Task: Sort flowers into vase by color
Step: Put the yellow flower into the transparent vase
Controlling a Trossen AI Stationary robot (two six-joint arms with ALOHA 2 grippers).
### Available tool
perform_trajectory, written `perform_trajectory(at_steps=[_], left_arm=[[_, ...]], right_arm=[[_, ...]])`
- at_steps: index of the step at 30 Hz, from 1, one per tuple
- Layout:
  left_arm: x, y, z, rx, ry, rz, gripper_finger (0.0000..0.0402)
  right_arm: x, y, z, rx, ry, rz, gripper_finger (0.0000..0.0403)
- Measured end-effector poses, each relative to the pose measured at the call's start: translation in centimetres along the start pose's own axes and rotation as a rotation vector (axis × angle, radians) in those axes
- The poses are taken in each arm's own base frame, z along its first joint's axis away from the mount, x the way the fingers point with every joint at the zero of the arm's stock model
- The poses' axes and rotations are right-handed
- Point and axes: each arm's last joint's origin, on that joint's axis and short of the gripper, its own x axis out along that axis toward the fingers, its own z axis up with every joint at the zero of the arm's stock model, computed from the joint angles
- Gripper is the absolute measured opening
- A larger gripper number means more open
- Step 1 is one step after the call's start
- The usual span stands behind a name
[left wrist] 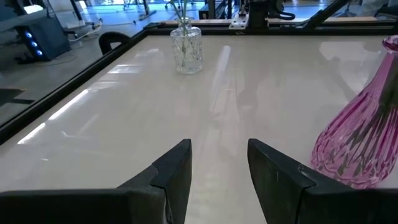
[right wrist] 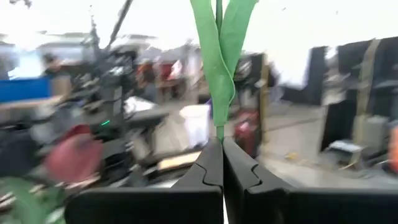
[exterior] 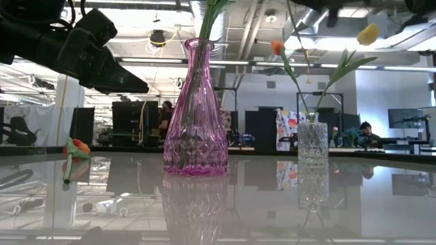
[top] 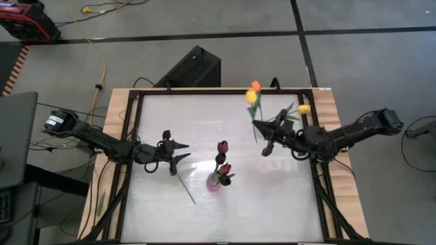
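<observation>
**Right gripper holds tulip stem above table**

High view: the right gripper [top: 266, 146] sits near the clear vase [top: 256, 124] of yellow and orange tulips; maroon tulips [top: 223, 146] fill the pink vase [top: 214, 182].

Low view: an orange tulip [exterior: 76, 147] lies on the table [exterior: 272, 197].

Left wrist view: the left gripper [left wrist: 219, 163] hovers, fingers apart.

Right wrist view: fingers pinch a green stem [right wrist: 219, 62].

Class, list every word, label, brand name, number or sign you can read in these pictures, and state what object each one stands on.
None can be read.
The pink vase, the clear vase, the table and both arms carry no visible lettering.
Screens and signs in the room behind are too small or blurred to read.
</observation>
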Motion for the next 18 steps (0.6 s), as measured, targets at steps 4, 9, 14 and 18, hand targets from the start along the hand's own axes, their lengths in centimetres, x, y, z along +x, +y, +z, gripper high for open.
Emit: perform_trajectory(at_steps=[4, 9, 14, 18], left_arm=[[0.0, 0.0, 0.0, -0.005, -0.002, 0.009, 0.0146], [0.0, 0.0, 0.0, -0.01, -0.002, 0.013, 0.0146], [0.0, 0.0, 0.0, -0.014, -0.002, 0.013, 0.0146], [0.0, 0.0, 0.0, -0.009, -0.002, 0.016, 0.0146]], right_arm=[[-0.8, -1.5, -1.8, -0.057, -0.055, -0.118, 0.0017], [-0.8, -3.6, -3.4, -0.119, -0.058, -0.21, 0.0017], [-0.8, -5.7, -4.8, -0.142, -0.043, -0.301, 0.0017], [-0.8, -6.8, -5.1, -0.126, -0.068, -0.317, 0.0017]])
